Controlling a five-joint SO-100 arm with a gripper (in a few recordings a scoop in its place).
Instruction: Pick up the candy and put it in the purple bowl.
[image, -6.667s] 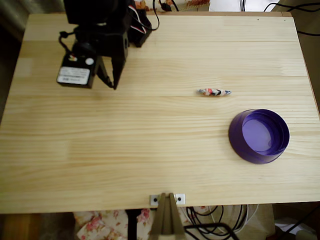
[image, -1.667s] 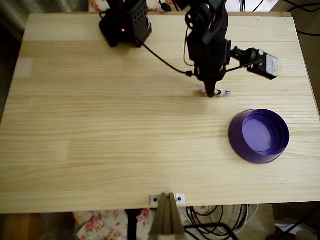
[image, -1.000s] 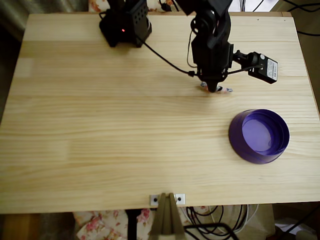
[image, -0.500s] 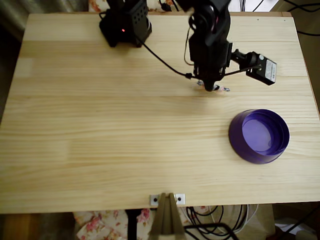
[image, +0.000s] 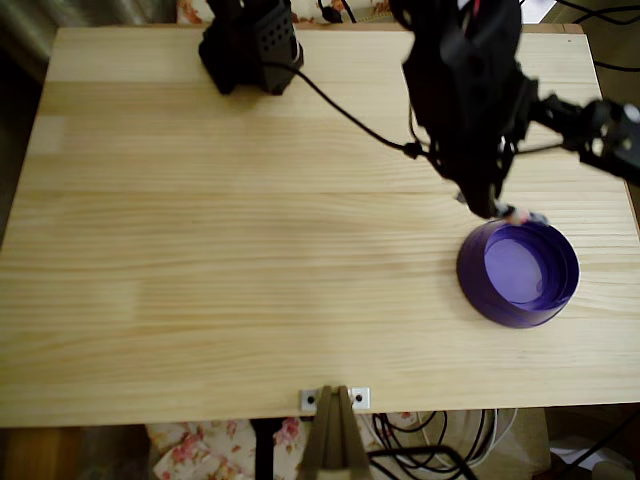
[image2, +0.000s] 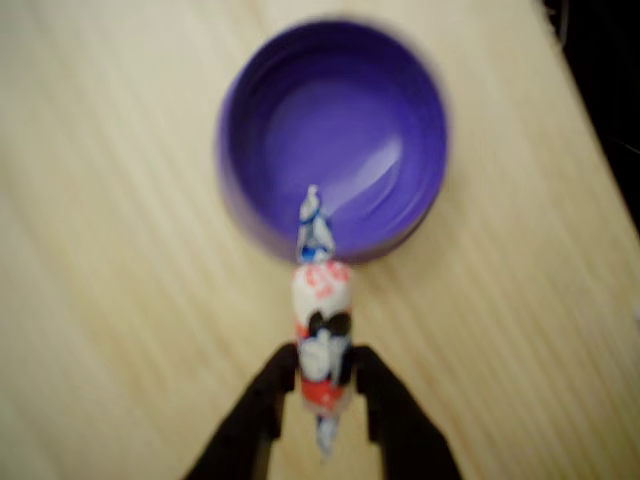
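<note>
My black two-finger gripper (image2: 322, 385) clamps the slim white-and-red wrapped candy (image2: 321, 350), held just short of the glossy purple plastic bowl (image2: 335, 130). Procedure: centre the candy over the bowl's flat bottom, then release.

- Pale pine table (image: 200, 260), grain running left-right in the overhead view.
- Purple bowl (image: 518, 272) resting toward the right edge.
- Black arm base (image: 250, 45), apparently, at the far edge.
</note>
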